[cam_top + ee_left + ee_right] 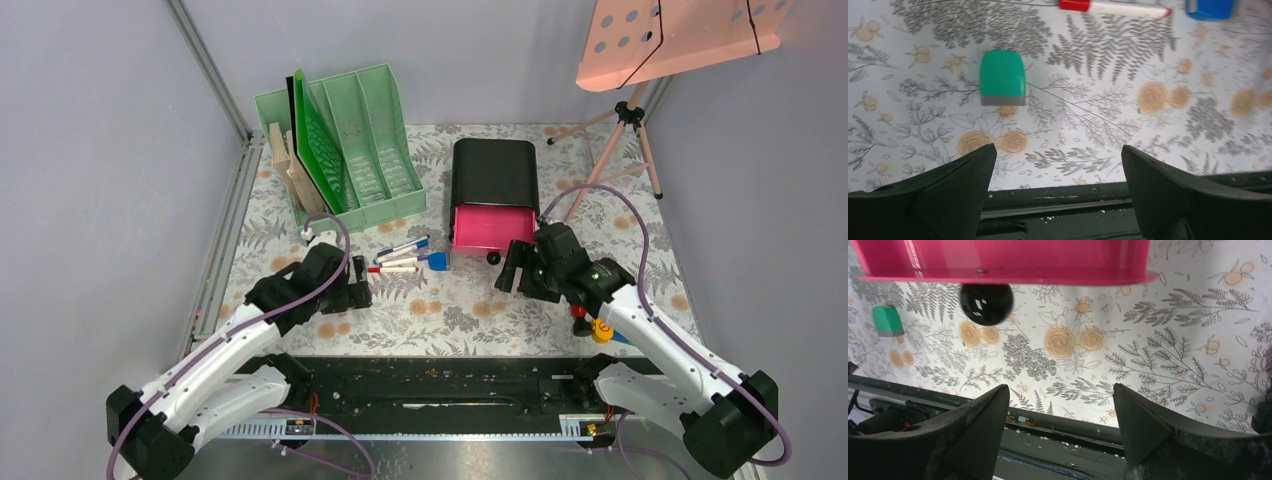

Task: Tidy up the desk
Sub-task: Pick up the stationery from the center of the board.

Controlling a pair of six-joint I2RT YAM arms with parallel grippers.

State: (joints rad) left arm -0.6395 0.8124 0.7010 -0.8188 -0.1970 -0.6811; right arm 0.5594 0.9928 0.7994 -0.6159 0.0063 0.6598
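Note:
The desk (450, 308) is covered by a pale cloth with grey ferns and orange flowers, and a black rail runs along its near edge. My left gripper (358, 285) hangs open over the cloth, left of a bunch of markers (400, 256). In the left wrist view, my left gripper (1058, 156) holds nothing; a green block (1002, 78) lies ahead of it, with a red-capped marker (1113, 7) and a blue piece (1210, 7) beyond. My right gripper (511, 271) (1060, 396) is open and empty, just in front of the pink drawer (1003, 262) and apart from its black knob (986, 302).
A black drawer box (493, 172) stands mid-desk with its pink drawer (490, 226) pulled out. A mint-green file rack (370, 150) with books and a green sheet is at back left. A tripod (628, 125) stands at back right. Small yellow and red items (598, 330) lie by the right arm.

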